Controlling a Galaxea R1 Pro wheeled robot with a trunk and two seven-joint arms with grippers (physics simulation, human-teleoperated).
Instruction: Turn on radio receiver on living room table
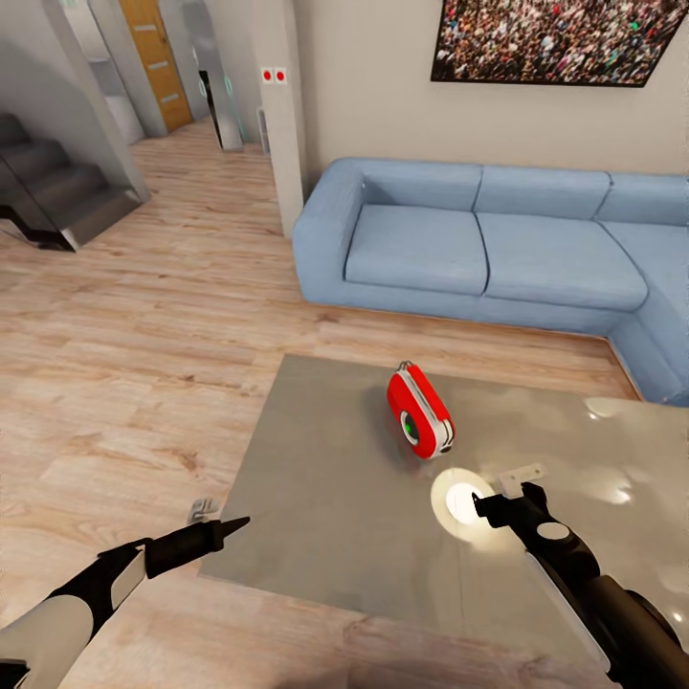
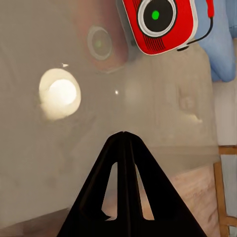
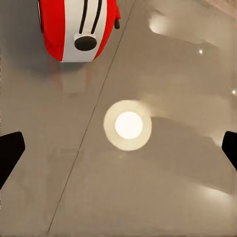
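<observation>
On the table (image 1: 316,498) stands the radio receiver (image 1: 418,410), right claw (image 1: 507,505) spread apart, left claw (image 1: 230,525) pressed together.

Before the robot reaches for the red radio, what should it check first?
1. Radio in sight on the table: ok.
2. Radio standing on its edge, nothing touching it: ok.
3. Right gripper open, fingers wide apart in the right wrist view: ok.
4. Left gripper shut, fingertips together, at the table's near-left edge: ok if the right arm does the pressing.
5. Path from right gripper to radio free of things: ok.
6. Radio already on: cannot tell; its dial shows a green dot.
</observation>
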